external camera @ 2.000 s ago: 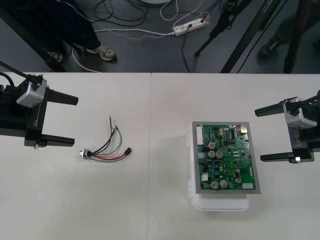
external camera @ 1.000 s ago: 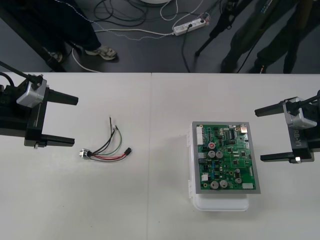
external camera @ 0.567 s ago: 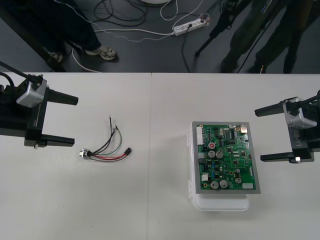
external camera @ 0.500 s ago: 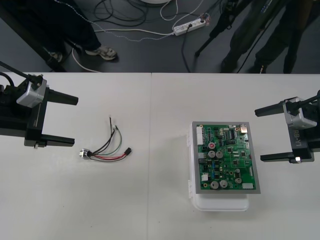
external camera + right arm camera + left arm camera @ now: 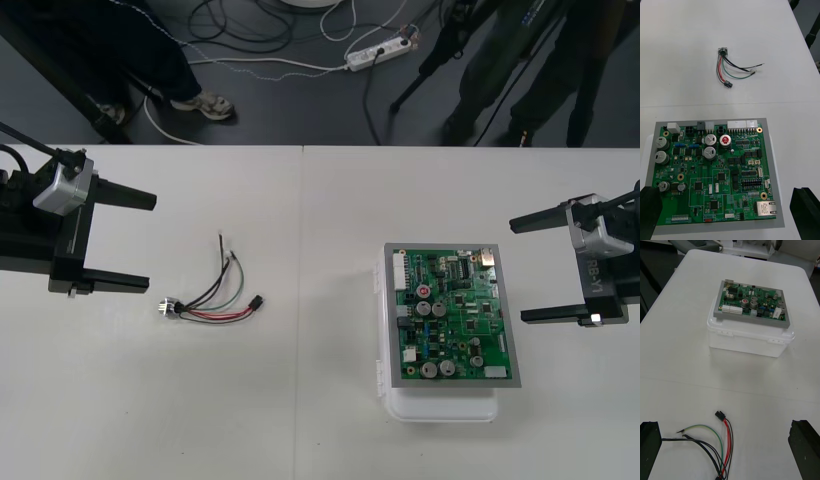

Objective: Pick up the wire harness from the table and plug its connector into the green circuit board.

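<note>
The wire harness (image 5: 212, 297) lies loose on the table, left of centre, its round metal socket (image 5: 169, 308) toward my left arm and its small black plug (image 5: 258, 300) toward the board. The green circuit board (image 5: 452, 314) sits on its white base (image 5: 440, 407) right of centre. My left gripper (image 5: 125, 240) waits open at the left edge, a short way left of the harness. My right gripper (image 5: 540, 268) waits open at the right edge, just beyond the board. The right wrist view has the board (image 5: 713, 170) close and the harness (image 5: 732, 71) beyond it. The left wrist view has the plug (image 5: 719, 415) near, the board (image 5: 751, 303) farther off.
The table's far edge runs along the top of the front view, with dark floor, cables, a power strip (image 5: 380, 50) and tripod legs behind it. Bare tabletop lies between harness and board.
</note>
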`<action>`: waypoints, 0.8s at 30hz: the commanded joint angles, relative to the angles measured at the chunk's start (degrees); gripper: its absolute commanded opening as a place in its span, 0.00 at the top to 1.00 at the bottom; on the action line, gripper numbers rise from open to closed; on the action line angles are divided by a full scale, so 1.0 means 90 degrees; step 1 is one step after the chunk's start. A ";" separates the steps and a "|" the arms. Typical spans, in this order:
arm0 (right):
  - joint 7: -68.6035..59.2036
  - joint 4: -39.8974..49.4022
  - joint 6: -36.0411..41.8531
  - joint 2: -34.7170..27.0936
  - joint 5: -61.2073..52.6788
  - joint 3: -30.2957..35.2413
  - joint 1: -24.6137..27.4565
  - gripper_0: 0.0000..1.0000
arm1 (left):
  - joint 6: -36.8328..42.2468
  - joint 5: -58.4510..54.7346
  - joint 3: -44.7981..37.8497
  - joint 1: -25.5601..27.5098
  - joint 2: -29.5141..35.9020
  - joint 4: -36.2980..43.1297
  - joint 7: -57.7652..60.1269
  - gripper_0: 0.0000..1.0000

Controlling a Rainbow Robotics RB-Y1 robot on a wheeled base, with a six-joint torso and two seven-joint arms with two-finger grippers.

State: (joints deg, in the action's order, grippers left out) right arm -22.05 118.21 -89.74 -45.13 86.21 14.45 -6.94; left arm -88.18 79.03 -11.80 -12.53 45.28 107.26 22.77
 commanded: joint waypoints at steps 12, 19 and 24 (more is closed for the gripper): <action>0.0204 0.0127 -0.0029 0.0268 0.0001 -0.0238 0.0439 0.00 | -0.0202 0.0028 0.0061 -0.0200 0.0242 0.0172 -0.0284 0.00; 0.0204 0.0157 -0.0029 0.0259 -0.0038 -0.0228 0.0439 0.00 | -0.0202 0.0028 0.0061 -0.0200 0.0242 0.0172 -0.0284 0.00; 0.0214 0.0157 -0.0029 0.0259 -0.0155 -0.0219 0.0439 0.00 | -0.0202 0.0028 0.0061 -0.0200 0.0242 0.0172 -0.0284 0.00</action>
State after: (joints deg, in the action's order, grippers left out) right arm -22.05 118.19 -89.76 -43.17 86.05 12.97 -3.64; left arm -88.19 79.04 -11.75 -12.55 45.35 107.30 22.77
